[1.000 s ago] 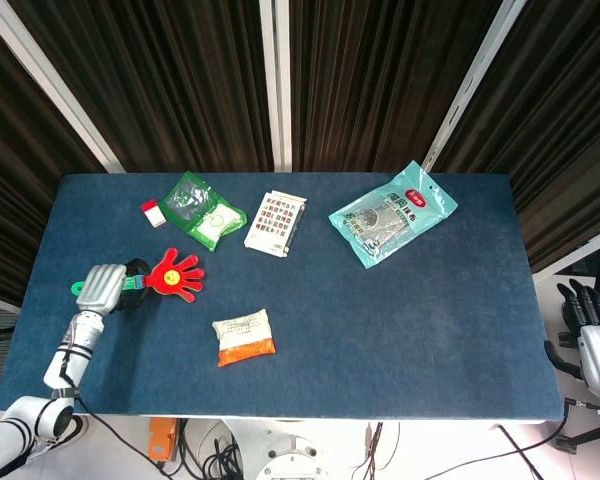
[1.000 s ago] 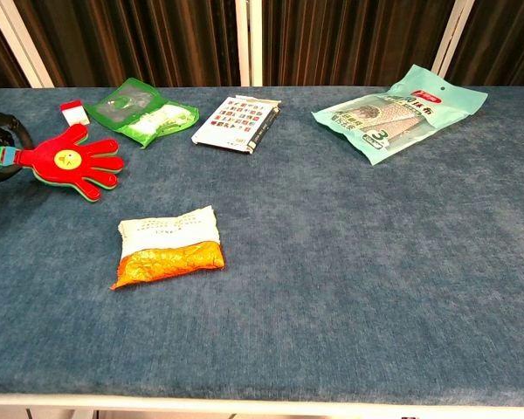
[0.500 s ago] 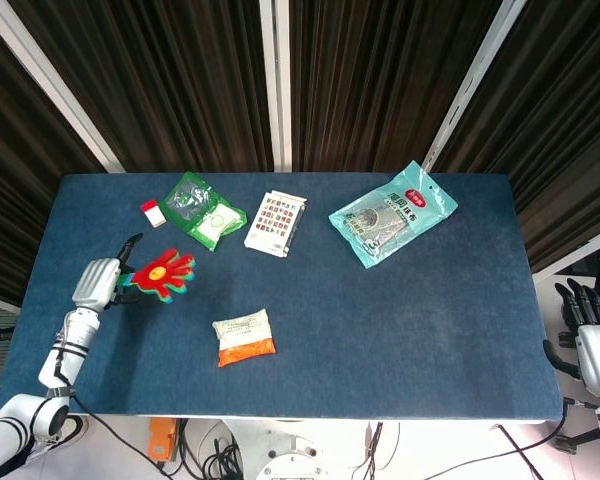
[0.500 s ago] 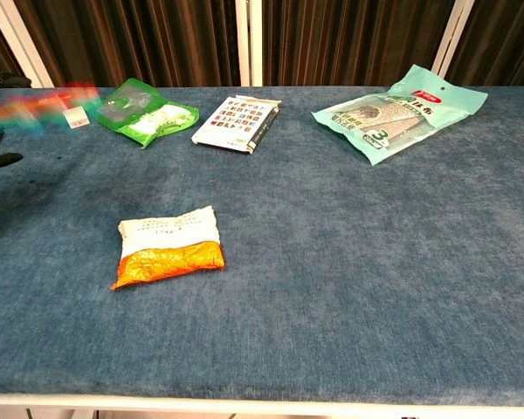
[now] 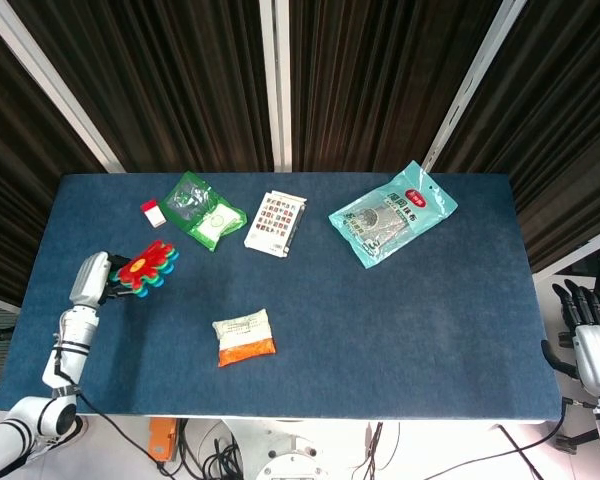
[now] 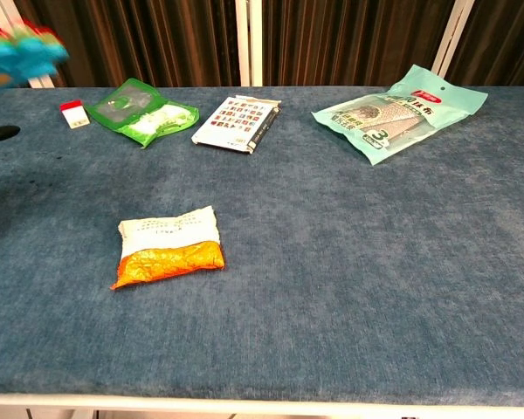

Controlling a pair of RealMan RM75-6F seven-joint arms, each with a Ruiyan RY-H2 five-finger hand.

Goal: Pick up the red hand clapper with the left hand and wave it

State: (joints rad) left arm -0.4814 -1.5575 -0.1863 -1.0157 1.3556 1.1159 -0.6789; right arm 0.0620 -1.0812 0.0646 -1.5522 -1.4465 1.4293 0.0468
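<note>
Nearest me on the blue felt-covered table (image 6: pixel 349 262) lies a small flat packet with a white top and orange bottom (image 6: pixel 168 247), well clear of my working side, so I need not worry about clipping it. My left hand (image 5: pixel 92 278) sits out at the left edge of the table, its fingers wrapped around the handle of the red plastic hand clapper (image 5: pixel 146 266); I hold it by the handle so the palm-shaped paddles stay free to slap. The clapper is off the table and tilted up, and in the chest view it shows only as a blurred streak of red and teal at the top left corner, which I read as a wave in progress. My right hand (image 5: pixel 590 330) hangs off the right edge of the table with fingers spread and nothing in it, parked out of the way since this job is for the other side. Further back rest a small red-and-white box (image 6: pixel 73 114), just beside it a green transparent bag (image 6: pixel 144 109), then a printed card sheet (image 6: pixel 236 122), and far right a teal sealed pouch (image 6: pixel 397 109), all well apart from my swing.
</note>
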